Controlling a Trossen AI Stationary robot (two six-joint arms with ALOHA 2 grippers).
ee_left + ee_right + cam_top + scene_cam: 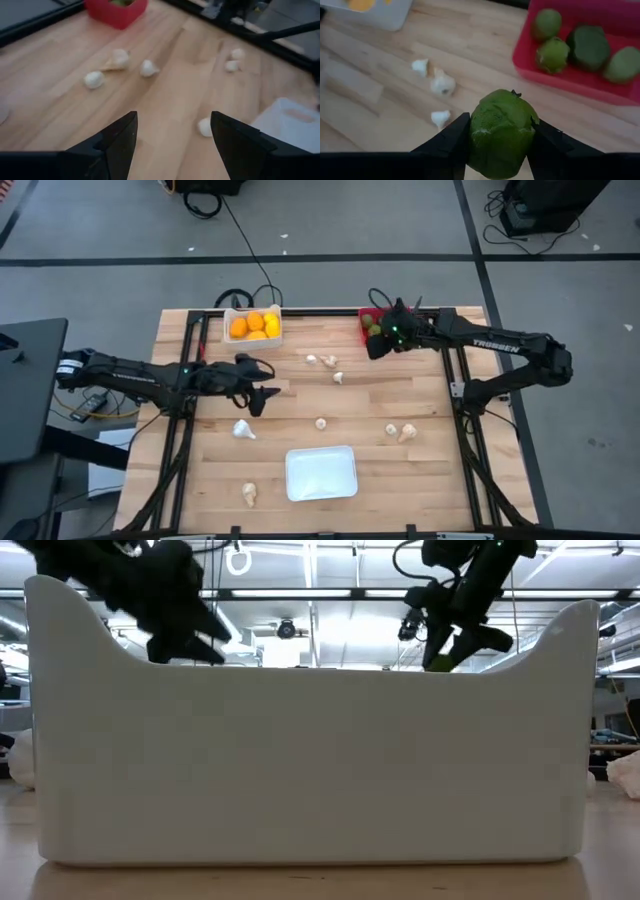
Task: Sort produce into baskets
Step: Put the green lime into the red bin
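My right gripper (378,346) is shut on a dull green fruit (500,131), above the table just beside the red bin (368,314). The bin holds several green fruits (589,46). My left gripper (258,385) is open and empty over the table's left middle; its fingers show spread in the left wrist view (172,137). A deep white bin (253,326) at the far edge holds orange and yellow fruits. Whitish garlic bulbs (321,423) lie scattered on the wood. A shallow white tray (320,473) rests near the front edge. My right gripper pinches the green fruit between its two fingers, one on each of its opposite sides (474,135). The fingers come slanting down from the table's right. The fruit is lifted clear of the table, and it shows green under the fingers in the low view (437,662).
Garlic bulbs lie near the far middle (330,361), at the right (404,432), the left (243,429) and the front left (248,494). In the low view the tray's wall (310,760) hides most of the table. Black frame rails (180,430) run along the table's sides.
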